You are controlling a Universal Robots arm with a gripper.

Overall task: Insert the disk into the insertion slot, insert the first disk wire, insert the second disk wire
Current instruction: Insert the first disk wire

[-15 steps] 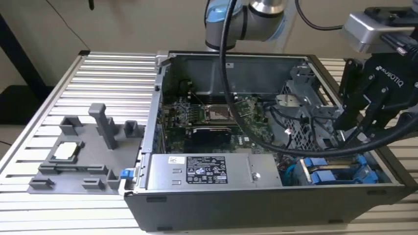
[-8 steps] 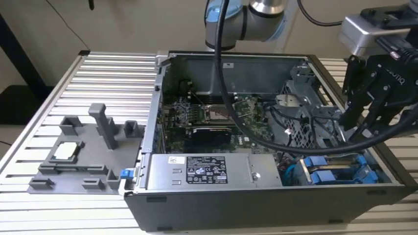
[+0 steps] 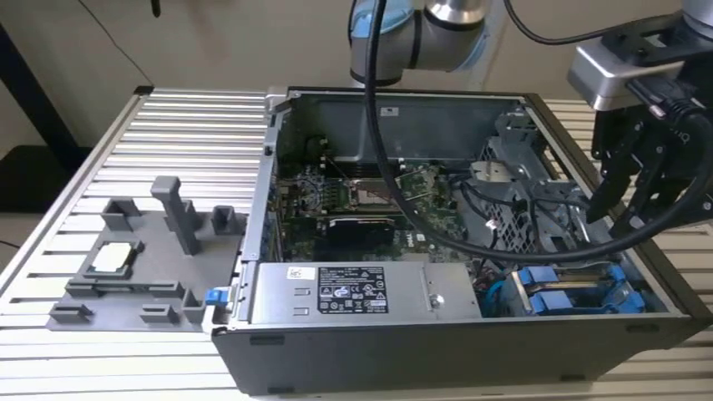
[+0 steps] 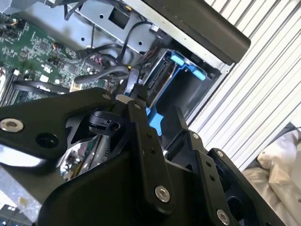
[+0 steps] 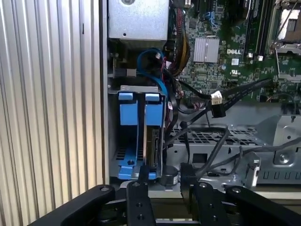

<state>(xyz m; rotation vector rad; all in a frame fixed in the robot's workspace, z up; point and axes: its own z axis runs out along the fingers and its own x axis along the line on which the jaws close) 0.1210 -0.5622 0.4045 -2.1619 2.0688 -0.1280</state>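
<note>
Black jointed links of your gripper (image 5: pixel 164 170), pinned with bright screw heads, sit closest in both wrist views. The two fingers stand spread with a clear gap and nothing between them, so it is released and empty. You have it poised above the drive corner of the open computer case (image 3: pixel 446 359), fingers pointing down toward the bay, which reads as an approach to that corner rather than a carry. Just past the fingertips, the disk (image 5: pixel 153 141) already stands on edge inside the insertion slot (image 5: pixel 137 88), a thin dark slab clipped into its glossy bright blue carrier bracket (image 5: pixel 153 110); a second blue carrier (image 5: pixel 128 109) sits beside it. Seated that way, I judge, its connector edge faces the open side, where a plug could reach it. Neither wire looks attached: a black plug with a white tab (image 5: pixel 217 104) lies loose among limp black cables over the perforated grey sheet-metal cage (image 5: pixel 211 137), well apart from the disk. Farther out you see the green motherboard (image 3: pixel 356 188), the boxy, labelled power supply (image 3: pixel 356 292), the ribbed aluminium table (image 3: pixel 189 142), and a grey moulded fixture (image 3: pixel 156 267) on the exterior view's left.
</note>
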